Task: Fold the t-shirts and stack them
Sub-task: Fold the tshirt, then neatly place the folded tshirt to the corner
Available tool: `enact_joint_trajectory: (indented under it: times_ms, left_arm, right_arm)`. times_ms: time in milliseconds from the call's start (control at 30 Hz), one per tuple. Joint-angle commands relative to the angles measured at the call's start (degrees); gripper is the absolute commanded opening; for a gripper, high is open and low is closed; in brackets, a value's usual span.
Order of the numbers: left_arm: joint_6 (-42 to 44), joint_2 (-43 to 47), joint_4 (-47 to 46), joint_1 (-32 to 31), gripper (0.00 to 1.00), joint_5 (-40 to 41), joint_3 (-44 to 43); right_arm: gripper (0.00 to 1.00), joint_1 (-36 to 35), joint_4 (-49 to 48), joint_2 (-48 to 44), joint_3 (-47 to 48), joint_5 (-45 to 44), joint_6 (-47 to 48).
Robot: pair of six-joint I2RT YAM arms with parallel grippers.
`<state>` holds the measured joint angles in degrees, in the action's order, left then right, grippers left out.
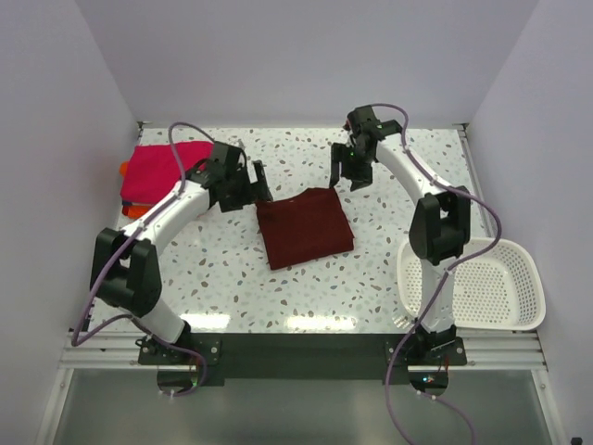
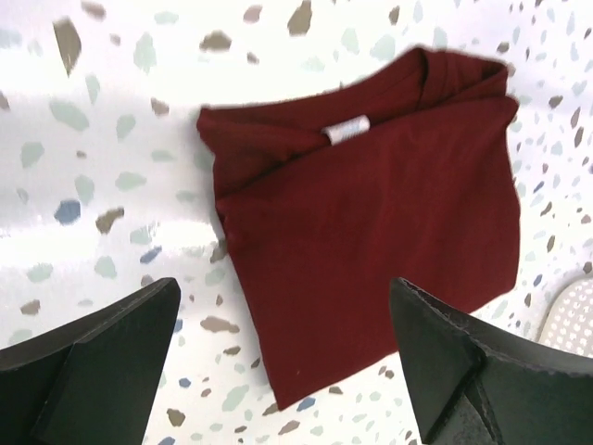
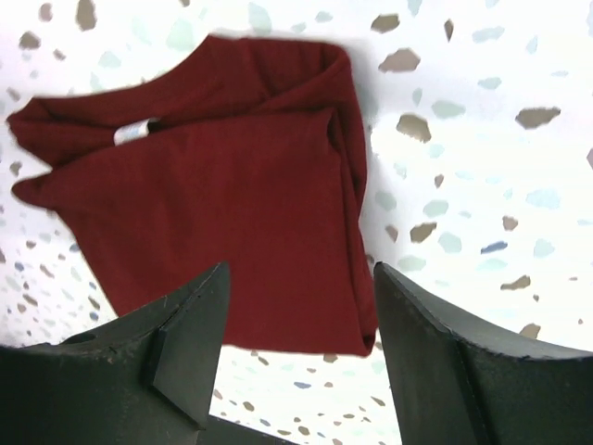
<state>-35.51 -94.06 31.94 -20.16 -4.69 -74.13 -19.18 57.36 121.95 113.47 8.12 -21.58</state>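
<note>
We see the most from above. The speckled table (image 1: 232,278) fills the enclosure, and the two arms reach forward from its near edge. The white slotted basket (image 1: 482,278) sits at the near right corner, beside the right arm's base. The left wrist camera catches only a sliver of that basket at its lower right edge, and the right wrist camera does not show it.

The maroon t-shirt (image 1: 304,227) lies folded into a rough rectangle near the middle of the table, between the two arms. Only the top view shows the pink t-shirt (image 1: 162,171), folded at the far left corner. It lies on an orange t-shirt (image 1: 135,209) that peeks out at its left edge.

From above, the left gripper (image 1: 261,185) hangs just beyond the maroon shirt's far left corner. The right gripper (image 1: 350,174) hangs just past its far right corner. Neither touches the cloth.

The wrist views settle what the top view leaves small. The left gripper (image 2: 285,292) stands with its jaws spread wide above the maroon t-shirt (image 2: 371,222), holding nothing. The right gripper (image 3: 301,278) is also parted and empty over the same shirt (image 3: 213,204).

Only up close do we find the white neck label (image 2: 346,132), with loose folds bunched beside the collar.
</note>
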Motion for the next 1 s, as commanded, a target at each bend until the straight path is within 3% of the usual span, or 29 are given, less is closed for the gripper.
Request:
enact_joint_trajectory:
  times_ms: [0,67,333,533,967]
  left_arm:
    - [-1.41,5.37,-7.31,0.30,1.00,-2.86,8.19]
    - [-2.28,8.10,-10.57,0.30,1.00,-4.70,12.32]
    - [-7.11,11.71,-19.28,0.30,1.00,-9.72,21.65]
    - [-9.23,12.15,-26.57,0.30,1.00,-11.65,28.41]
    - [-16.25,8.64,-42.13,0.30,1.00,-15.17,39.41]
  right_arm:
    - [0.66,-0.68,-4.36,-8.64,-5.00,1.28,2.33]
    - [0.64,-0.95,-5.24,-9.80,-8.95,2.42,2.86]
    - [0.40,-3.49,-8.58,-11.30,-17.84,11.38,3.13]
    - [0.38,-4.02,-9.99,-9.10,-21.01,14.55,1.98]
    - [0.35,-4.46,-9.29,-1.02,-22.94,11.40,2.60]
